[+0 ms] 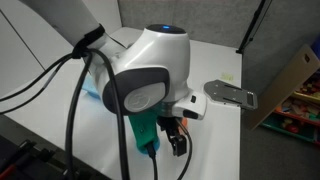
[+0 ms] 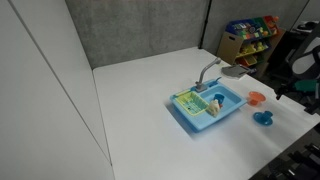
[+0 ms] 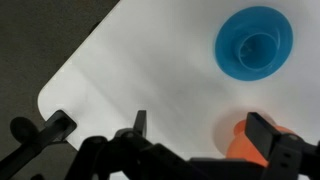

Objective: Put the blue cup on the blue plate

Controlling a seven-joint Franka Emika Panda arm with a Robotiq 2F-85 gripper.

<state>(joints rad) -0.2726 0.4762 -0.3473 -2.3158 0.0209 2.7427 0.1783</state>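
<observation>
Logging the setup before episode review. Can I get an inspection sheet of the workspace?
Surface: white table, no spills seen.
Job's things: blue plate lies flat on the table. A smaller blue ring at its middle looks like the blue cup standing on it, not certain.
Clutter: orange plate beside the blue plate. Light-blue sink with small toys inside and a grey faucet at its back edge.
Gripper: gripper open, nothing between the fingers, above the table.
Cables: black cables hang along the arm.
Surroundings: grey partition, and a shelf of colourful toys beyond the table.
</observation>
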